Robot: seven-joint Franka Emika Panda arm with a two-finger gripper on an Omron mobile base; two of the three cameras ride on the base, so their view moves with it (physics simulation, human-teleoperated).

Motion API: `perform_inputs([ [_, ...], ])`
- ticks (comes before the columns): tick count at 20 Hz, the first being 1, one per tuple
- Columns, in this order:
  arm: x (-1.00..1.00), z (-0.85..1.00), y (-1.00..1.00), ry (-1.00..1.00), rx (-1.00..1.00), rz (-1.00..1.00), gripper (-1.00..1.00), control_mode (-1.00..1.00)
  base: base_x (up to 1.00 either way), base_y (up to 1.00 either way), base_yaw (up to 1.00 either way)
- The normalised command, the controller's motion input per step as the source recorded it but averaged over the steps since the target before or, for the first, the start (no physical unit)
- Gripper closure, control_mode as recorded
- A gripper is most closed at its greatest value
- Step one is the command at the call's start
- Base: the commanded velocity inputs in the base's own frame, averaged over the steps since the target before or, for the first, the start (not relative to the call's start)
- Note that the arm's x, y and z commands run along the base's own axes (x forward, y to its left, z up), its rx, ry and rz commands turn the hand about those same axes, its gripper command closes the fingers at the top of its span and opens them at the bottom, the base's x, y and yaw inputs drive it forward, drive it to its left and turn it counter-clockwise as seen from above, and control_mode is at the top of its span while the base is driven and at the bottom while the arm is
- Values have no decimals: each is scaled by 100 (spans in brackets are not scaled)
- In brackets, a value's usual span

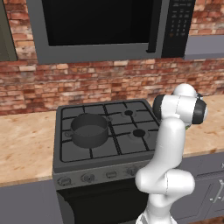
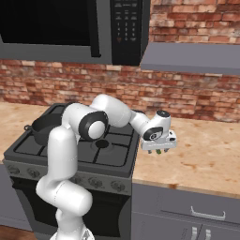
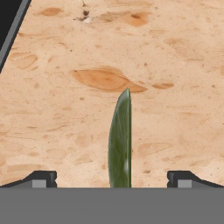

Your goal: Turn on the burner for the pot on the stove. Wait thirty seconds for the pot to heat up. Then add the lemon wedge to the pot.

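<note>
While my fingers (image 3: pixel 112 179) hang wide open and empty over the lemon wedge (image 3: pixel 120 140) lying on the worktop (image 3: pixel 65 118) right of the stove (image 1: pixel 105 131), closing off-centre could squirt the thin slice sideways, away from the pot (image 1: pixel 89 130).

Both base views looked forward and down from behind the arm, left and right, sharing the stove (image 1: pixel 105 131) and its pot (image 1: pixel 89 129). The hand view faced straight down, close over the counter (image 3: pixel 166 57).
</note>
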Motion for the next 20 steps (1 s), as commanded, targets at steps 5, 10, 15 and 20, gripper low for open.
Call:
perform_inputs([
  [5,0,0,0,0,0,0,-100,-100,0,0,0],
  [10,0,0,0,0,0,0,-100,-100,0,0,0],
  [15,0,0,0,0,0,0,-100,-100,0,0,0],
  [20,0,0,0,0,0,0,-100,-100,0,0,0],
])
